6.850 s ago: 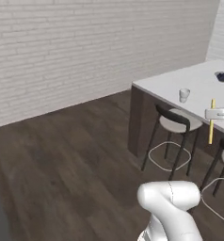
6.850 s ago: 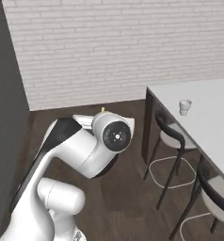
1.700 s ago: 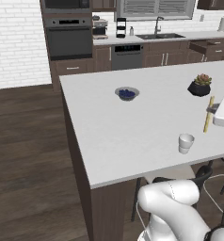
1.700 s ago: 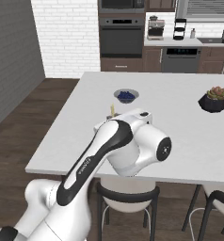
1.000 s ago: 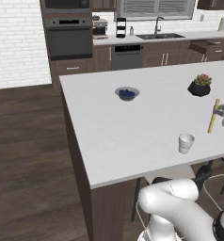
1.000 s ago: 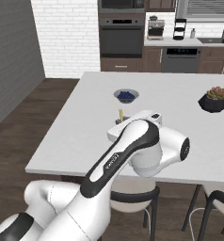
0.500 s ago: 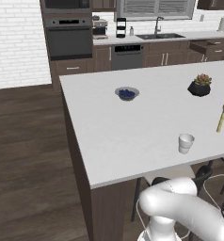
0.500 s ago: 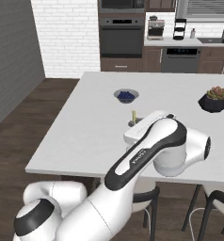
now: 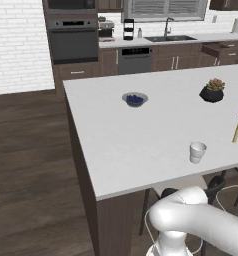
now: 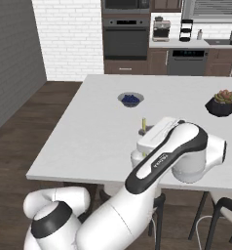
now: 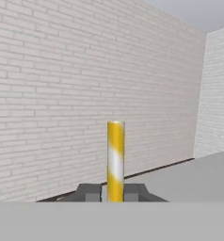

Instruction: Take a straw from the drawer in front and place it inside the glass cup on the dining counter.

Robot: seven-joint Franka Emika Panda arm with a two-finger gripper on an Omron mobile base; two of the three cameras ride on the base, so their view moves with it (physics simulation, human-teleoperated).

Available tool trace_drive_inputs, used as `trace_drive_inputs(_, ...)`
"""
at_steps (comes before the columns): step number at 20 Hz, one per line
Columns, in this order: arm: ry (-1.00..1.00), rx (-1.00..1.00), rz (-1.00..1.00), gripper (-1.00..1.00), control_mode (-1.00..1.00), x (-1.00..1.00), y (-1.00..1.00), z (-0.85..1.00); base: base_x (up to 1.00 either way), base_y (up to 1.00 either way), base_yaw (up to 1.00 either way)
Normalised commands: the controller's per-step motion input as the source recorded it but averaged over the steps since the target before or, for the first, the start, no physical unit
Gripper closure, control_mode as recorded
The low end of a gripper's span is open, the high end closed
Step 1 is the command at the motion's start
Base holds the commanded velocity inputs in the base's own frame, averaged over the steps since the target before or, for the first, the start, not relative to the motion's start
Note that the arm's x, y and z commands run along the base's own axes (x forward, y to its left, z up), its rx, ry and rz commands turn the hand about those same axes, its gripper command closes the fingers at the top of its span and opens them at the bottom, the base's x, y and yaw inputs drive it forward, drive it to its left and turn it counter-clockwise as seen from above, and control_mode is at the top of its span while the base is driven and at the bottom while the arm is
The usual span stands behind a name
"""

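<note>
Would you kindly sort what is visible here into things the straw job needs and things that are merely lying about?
Belongs to the job:
- straw, held in the shut tool
- glass cup, standing empty
- dining counter
- drawer, open at the far worktop

Just lying about:
- bowl with blue contents
- potted plant
- stool

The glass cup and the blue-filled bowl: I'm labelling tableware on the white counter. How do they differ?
The glass cup is pale, whitish and taller than wide; the bowl is grey, low and wide. The cup looks empty, while the bowl holds something blue. The cup stands near the counter's front edge; the bowl sits farther back, toward the kitchen wall. Both stand upright on the same white counter, untouched by the gripper.
</note>
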Motion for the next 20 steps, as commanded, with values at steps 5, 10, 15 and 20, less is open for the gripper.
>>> trace_drive_inputs(5,0.01,0.00,0.04,1.00,-1.00,0.16,0.00,-0.21,0.00,0.00,0.00)
trace_drive_inputs(10,0.00,0.00,0.01,1.00,-1.00,0.32,0.00,-0.12,0.00,0.00,0.00)
trace_drive_inputs(15,0.00,0.00,0.01,1.00,-1.00,0.31,0.07,-0.21,0.00,0.00,0.00)
trace_drive_inputs(20,0.02,0.00,0.02,1.00,-1.00,0.13,0.24,-0.27,0.00,0.00,0.00)
